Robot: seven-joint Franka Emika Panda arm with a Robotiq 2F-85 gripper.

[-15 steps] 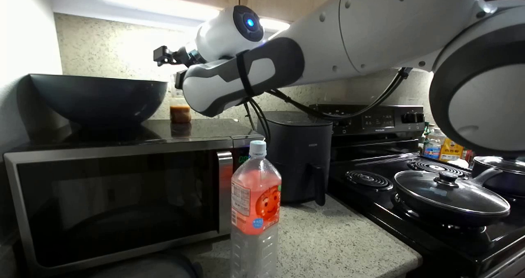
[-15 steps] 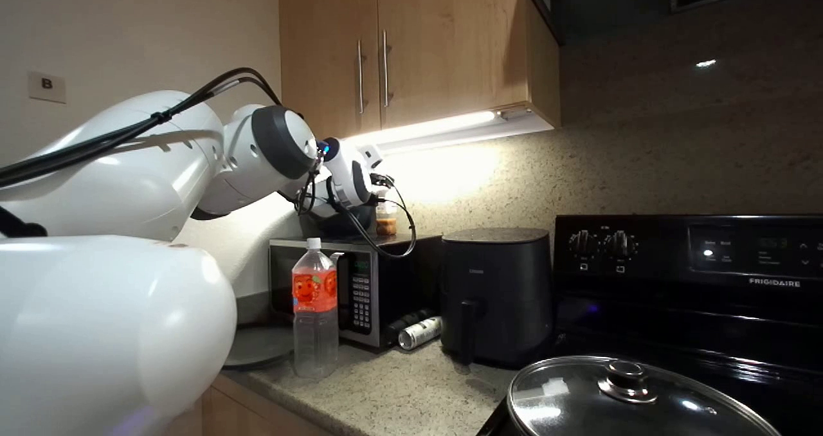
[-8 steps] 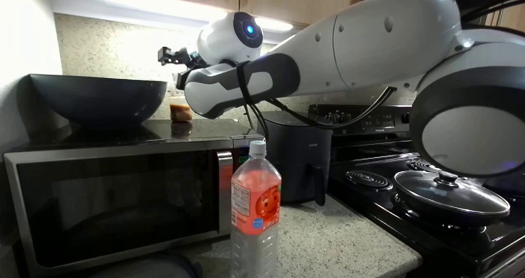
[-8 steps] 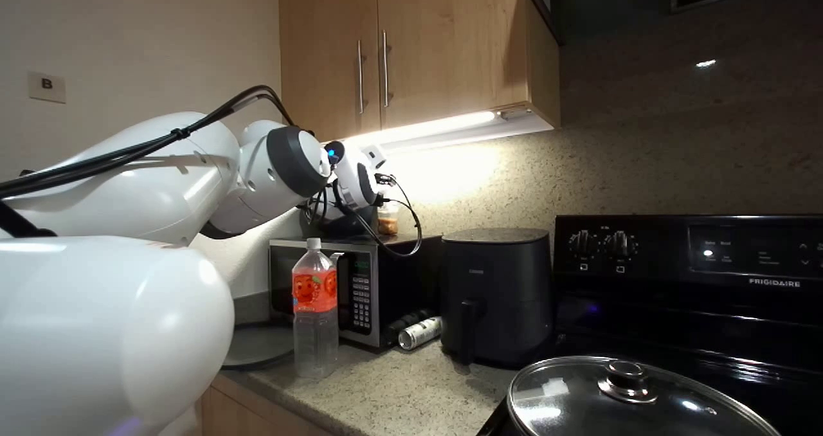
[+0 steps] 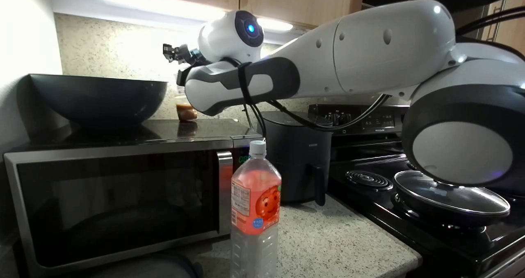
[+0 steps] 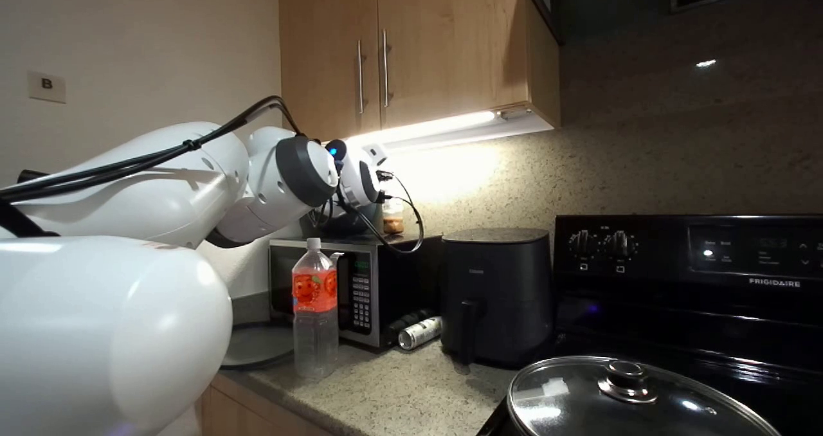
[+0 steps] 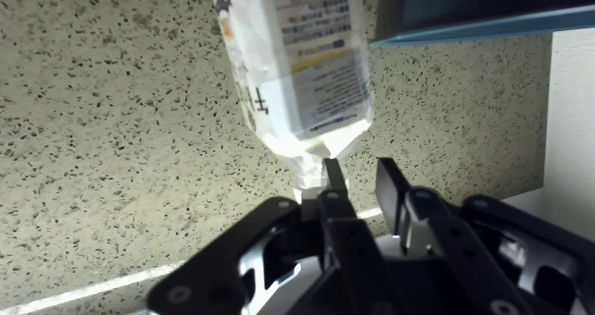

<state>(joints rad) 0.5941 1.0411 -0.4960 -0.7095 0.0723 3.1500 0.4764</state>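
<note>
My gripper (image 7: 358, 167) points past a clear plastic bottle (image 7: 316, 68) with a white printed label, seen base-up in the wrist view. Its jaws are partly drawn together, with an unfilled gap between them. The left finger (image 7: 333, 178) overlaps the bottle's neck, so the neck lies outside the gap; whether they touch I cannot tell. In both exterior views this bottle (image 5: 187, 112) (image 6: 393, 222), with brown contents, is on top of the microwave (image 5: 123, 200) (image 6: 360, 288), its upper part partly lost in glare. A dark blue bowl (image 5: 98, 99) sits beside it; its rim (image 7: 488, 30) shows near the gripper.
A tall bottle with a red label (image 5: 256, 212) (image 6: 315, 292) stands on the counter before the microwave. An air fryer (image 5: 303, 155) (image 6: 498, 294), a lying can (image 6: 420, 333) and a lidded pan (image 5: 451, 196) (image 6: 636, 417) are nearby. Lit cabinets (image 6: 450, 50) hang overhead.
The arm's near links have come down and the gripper has edged rightward in an exterior view. The bottle on the microwave has shifted right and leans slightly.
</note>
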